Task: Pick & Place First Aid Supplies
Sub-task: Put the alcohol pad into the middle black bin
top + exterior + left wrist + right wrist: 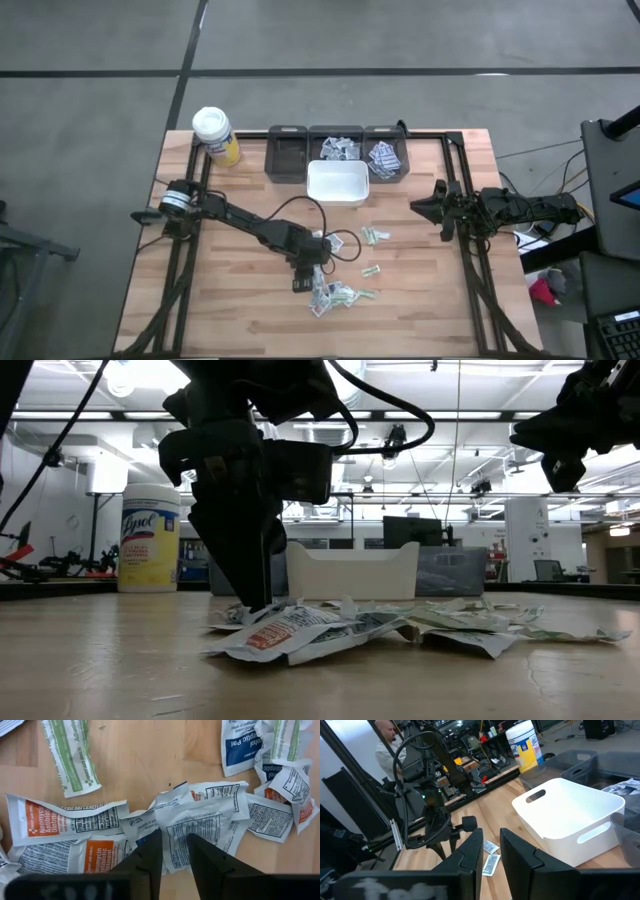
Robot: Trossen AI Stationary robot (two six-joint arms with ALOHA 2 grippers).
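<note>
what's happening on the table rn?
The left hand is down on the heap of first aid packets near the front of the table, its fingers straddling a white packet at the heap's edge; nothing is lifted yet. More packets lie loose beside the white bin, and some sit in the dark trays behind it. The right hand waits at the table's right side, holding nothing.
</note>
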